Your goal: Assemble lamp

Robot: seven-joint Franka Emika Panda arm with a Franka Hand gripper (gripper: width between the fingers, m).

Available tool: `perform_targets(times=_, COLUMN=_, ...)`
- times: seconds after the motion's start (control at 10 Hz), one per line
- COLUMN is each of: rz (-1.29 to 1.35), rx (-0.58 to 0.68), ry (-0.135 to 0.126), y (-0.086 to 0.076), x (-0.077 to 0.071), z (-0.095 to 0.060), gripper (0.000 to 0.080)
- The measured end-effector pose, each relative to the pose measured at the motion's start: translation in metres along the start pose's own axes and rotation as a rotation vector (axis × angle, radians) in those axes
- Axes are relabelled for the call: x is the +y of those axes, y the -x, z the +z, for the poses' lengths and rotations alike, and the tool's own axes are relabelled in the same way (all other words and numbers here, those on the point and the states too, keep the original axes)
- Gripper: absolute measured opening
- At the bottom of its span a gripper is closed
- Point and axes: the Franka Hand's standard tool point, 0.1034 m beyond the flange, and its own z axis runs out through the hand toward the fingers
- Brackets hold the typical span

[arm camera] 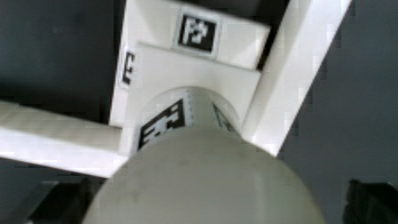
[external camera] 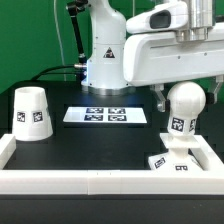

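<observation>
- End effector is spread: one dark finger on each side of the bulb, w/ a small gap visible on both sides.
- Bulb stands about upright, its neck down on the base; I cannot tell if it is fully seated.
- Base lies on the black surface, in the corner of the white frame, at the ext. view's right.
- Wrist view: bulb in front of the base.
- Shade stands at the ext. view's left, well apart.
- Marker board lies btw. them, farther back.
</observation>
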Motion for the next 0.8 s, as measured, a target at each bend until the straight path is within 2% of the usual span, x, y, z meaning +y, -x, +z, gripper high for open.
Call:
perform_targets(times=0.1, rz=-0.002, rx=-0.060, ry=-0.013, y=0.0002, x=-0.0004, z=-0.0015, gripper=0.0698)
perform_targets(times=0.6, rz=0.002, rx=-0.052, ry=-0.011, y=-0.0021, x=0.0055, z=-0.0026, gripper=0.0698)
perform_targets(times=0.7, rz=0.000, rx=-0.052, ry=-0.011, y=-0.0021, x=0.0073, z=-0.0030, gripper=0.0603)
perform_targets(times=0.8, rz=-0.007, rx=-0.050, ry=-0.011, y=-0.0020, x=0.0094, z=-0.0031, gripper=0.0603)
